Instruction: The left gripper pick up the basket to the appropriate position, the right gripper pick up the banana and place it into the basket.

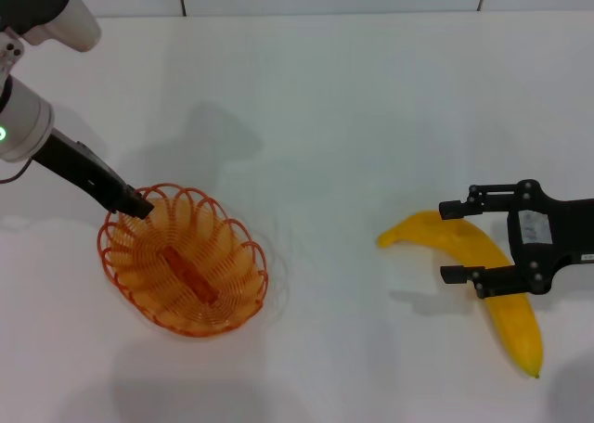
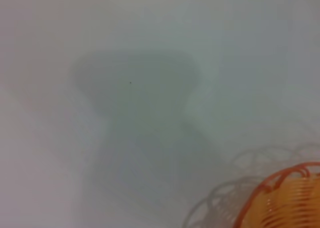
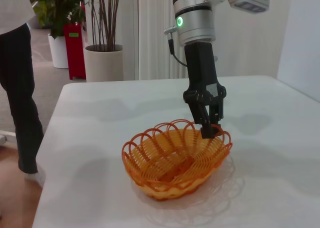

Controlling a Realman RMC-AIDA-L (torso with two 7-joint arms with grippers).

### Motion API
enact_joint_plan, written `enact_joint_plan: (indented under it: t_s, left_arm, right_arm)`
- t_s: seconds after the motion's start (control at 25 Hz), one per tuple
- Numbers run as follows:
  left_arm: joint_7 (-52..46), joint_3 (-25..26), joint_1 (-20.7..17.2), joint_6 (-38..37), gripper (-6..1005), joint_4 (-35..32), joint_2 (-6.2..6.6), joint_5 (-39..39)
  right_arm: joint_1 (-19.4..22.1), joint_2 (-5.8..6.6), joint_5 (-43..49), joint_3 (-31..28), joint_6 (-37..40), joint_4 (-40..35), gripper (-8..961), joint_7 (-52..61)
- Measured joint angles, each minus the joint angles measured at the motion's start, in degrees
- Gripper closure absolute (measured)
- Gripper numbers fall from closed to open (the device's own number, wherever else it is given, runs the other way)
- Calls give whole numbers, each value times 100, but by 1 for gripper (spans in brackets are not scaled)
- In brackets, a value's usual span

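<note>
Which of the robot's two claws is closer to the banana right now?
The right claw: its open fingers hover above the banana on the table. The left claw is far across the table, at the rim of the basket.

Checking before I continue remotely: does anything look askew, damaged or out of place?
Nothing stands out. The basket looks undamaged, with the left gripper at its rim. The banana lies whole on the white table, the right gripper hovering above it, fingers open.
</note>
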State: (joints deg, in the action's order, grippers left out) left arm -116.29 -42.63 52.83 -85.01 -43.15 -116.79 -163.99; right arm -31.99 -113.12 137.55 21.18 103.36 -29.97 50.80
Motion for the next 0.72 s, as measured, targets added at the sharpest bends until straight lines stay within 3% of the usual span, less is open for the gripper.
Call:
enact_joint_plan:
  t_s: [0.24,0.36,0.72]
  left_arm:
    - [-7,0,0,4,750,18,-1,11]
    - [-14,0,0,4,903,18,-1,10]
    - [-17,0,-1,2,924,18,-1,-10]
  right_arm:
    - [0,0,0,0,0,0,197,0]
    - [0,0,0,0,0,0,197,0]
    - [0,0,0,0,0,0,197,0]
